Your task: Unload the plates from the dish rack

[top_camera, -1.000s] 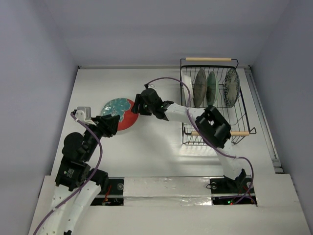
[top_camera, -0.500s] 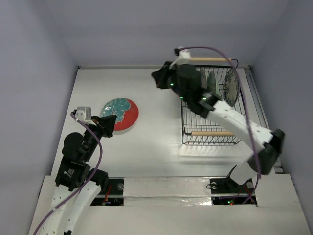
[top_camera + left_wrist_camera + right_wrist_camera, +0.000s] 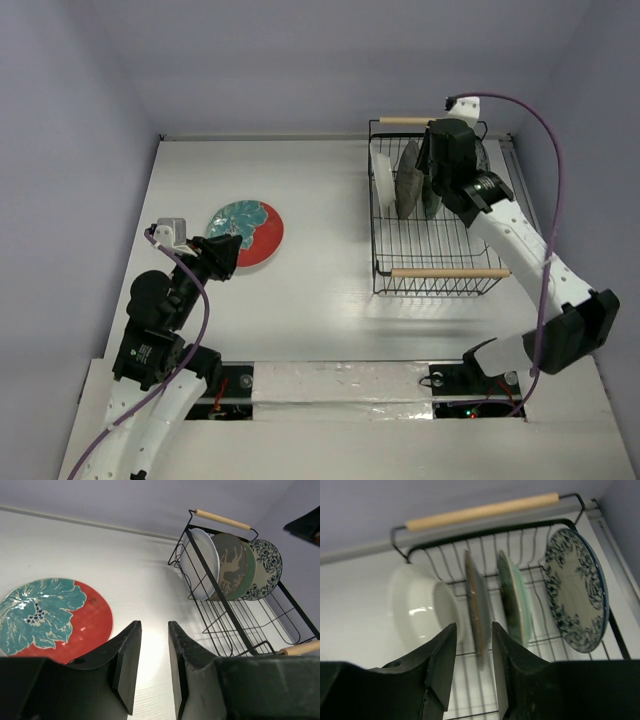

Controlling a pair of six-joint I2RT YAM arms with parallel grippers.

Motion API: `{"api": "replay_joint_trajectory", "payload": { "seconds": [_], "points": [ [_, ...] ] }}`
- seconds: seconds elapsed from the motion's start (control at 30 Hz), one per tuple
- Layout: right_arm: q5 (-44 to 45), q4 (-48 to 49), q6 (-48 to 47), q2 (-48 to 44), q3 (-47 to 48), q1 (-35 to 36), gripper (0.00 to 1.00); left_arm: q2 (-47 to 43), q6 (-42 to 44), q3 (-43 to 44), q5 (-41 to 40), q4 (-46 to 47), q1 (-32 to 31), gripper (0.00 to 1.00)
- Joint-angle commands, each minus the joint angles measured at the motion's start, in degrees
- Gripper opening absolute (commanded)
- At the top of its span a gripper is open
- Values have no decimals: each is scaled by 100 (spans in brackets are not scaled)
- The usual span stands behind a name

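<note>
The black wire dish rack (image 3: pixel 440 248) stands at the right of the table with several plates on edge in its far end. Left to right they are plain white (image 3: pixel 420 607), grey-brown speckled (image 3: pixel 477 605), teal-green (image 3: pixel 516 597) and blue floral (image 3: pixel 575 590). My right gripper (image 3: pixel 474 630) hovers above them, open and empty, lined up with the grey-brown plate's rim but apart from it. The teal-and-red plate (image 3: pixel 245 232) lies flat on the table at the left. My left gripper (image 3: pixel 154 630) hangs just near of that plate (image 3: pixel 50 617), open a little with nothing between its fingers.
Two light wooden handles cap the rack, one at the far end (image 3: pixel 480 511) and one at the near end (image 3: pixel 445 272). The near half of the rack holds nothing. Walls close in the table at the back and both sides.
My right arm has swung from the teal-and-red plate on the table across to the far end of the rack. The left arm has stayed in place.
</note>
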Motion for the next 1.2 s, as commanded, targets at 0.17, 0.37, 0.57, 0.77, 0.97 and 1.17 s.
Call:
{"api": "replay_joint_trajectory", "payload": {
  "seconds": [0.17, 0.37, 0.57, 0.77, 0.97, 1.17],
  "points": [
    [65, -435, -480, 712, 35, -616, 42, 7, -6, 45, 76, 270, 24, 35],
    [-163, -426, -533, 1415, 263, -932, 42, 24, -6, 37, 76, 261, 24, 37],
    [-128, -444, -594, 1891, 456, -1134, 39, 25, 3, 37, 76, 278, 24, 38],
    [-49, -453, -647, 2110, 492, -1187, 27, 25, -6, 37, 76, 278, 24, 38],
    [188, -374, -778, 1707, 439, -1187, 10, 16, 3, 28, 93, 279, 24, 39],
    [276, -663, -1060, 1452, 833, -1187, 0, -2, 3, 19, 111, 296, 24, 39]
  ]
}}
